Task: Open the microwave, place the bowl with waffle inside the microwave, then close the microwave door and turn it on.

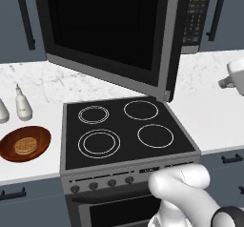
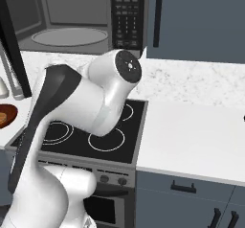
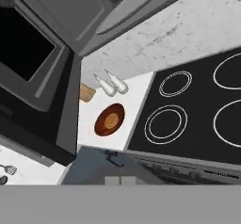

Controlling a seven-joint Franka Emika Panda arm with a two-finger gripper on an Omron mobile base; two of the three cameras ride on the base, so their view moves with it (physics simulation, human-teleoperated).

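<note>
Hand view looks down from high up: the microwave (image 3: 70,11) fills the upper left with its microwave door (image 3: 33,77) swung wide open, the stove (image 3: 193,110) spreads to the right, and between them, on the white counter (image 3: 136,91), sits the bowl (image 3: 109,120) with the waffle (image 3: 111,121) in it, well below the camera. In the left base view that bowl (image 1: 25,143) rests left of the stove, beside two white bottles (image 1: 22,104). The arm's bent elbow rears up over the stove; whether the fingers are spread or pressed together, I cannot tell.
</note>
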